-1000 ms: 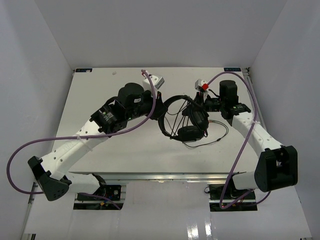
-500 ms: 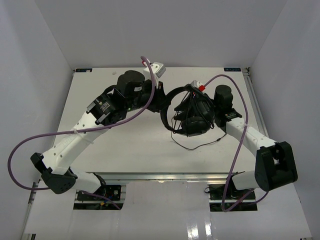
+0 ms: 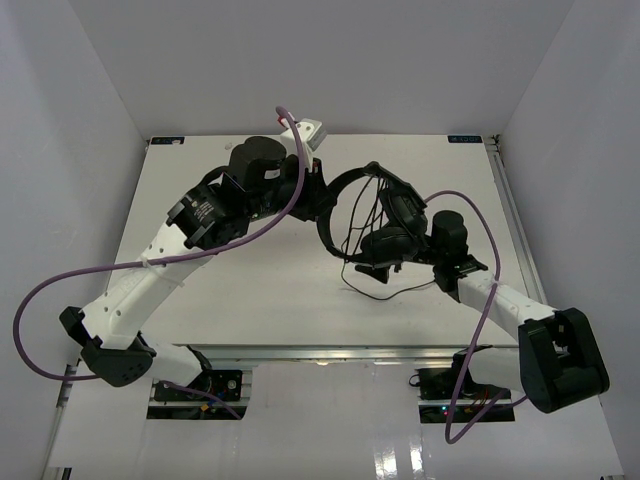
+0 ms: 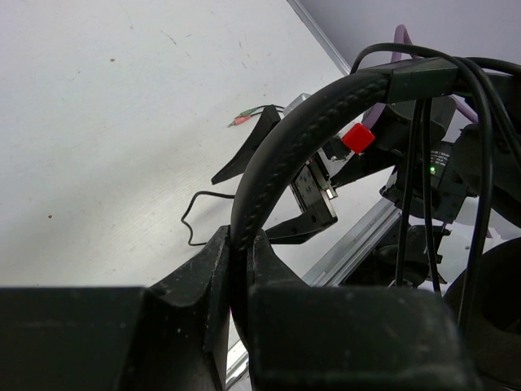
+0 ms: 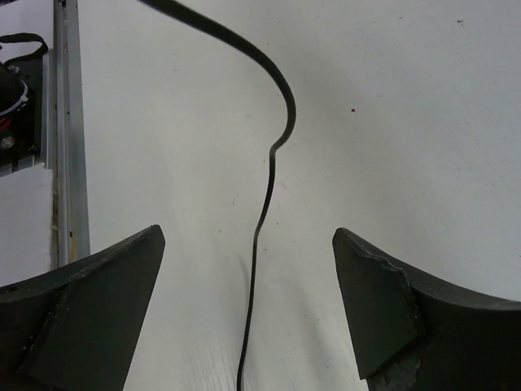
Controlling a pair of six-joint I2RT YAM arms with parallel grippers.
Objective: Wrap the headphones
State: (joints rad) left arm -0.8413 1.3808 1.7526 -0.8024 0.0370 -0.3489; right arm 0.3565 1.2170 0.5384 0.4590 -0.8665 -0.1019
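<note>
- The right gripper (image 5: 248, 244) got swung nearer, jaws wide apart around the loose cable (image 5: 273, 163).
- The headphones (image 3: 398, 212) were held mid-table, headband clamped by the left gripper (image 4: 240, 269).
- Some loops looked done, with a tail left.

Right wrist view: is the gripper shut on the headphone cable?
No, the right gripper is open, its fingers wide apart, and the cable runs loose between them.

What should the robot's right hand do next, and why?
Probably lower the right gripper and close it on the cable. It is open, the loose cable runs between its jaws, and the left gripper already clamps the headband.
</note>
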